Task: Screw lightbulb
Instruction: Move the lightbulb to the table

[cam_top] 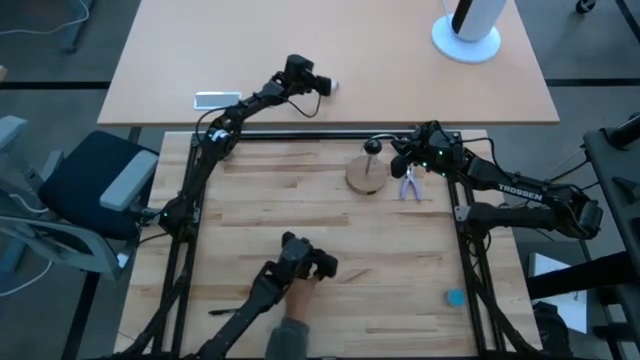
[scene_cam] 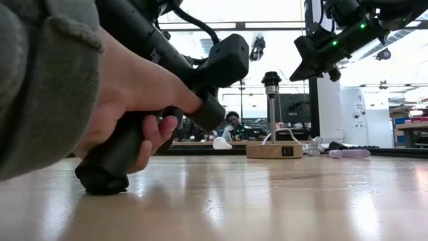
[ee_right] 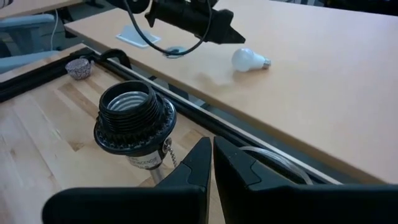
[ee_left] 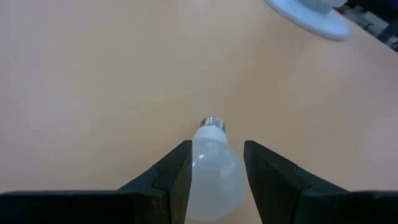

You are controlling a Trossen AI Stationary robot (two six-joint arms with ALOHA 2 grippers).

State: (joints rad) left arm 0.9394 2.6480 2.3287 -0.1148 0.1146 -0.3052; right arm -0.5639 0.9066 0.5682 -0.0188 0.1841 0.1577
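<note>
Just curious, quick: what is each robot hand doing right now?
Left hand: open around the bulb, not gripping.
Right hand: closed, empty, beside the socket.

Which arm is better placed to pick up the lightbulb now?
Left. The left gripper is open, its fingers straddling the lightbulb on the far table. The right gripper is shut beside the socket.

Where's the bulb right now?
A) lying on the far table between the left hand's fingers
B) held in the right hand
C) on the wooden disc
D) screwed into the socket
A: the bulb lies on the far table between the open fingers of the left hand, while the socket stands empty by the right hand.
</note>
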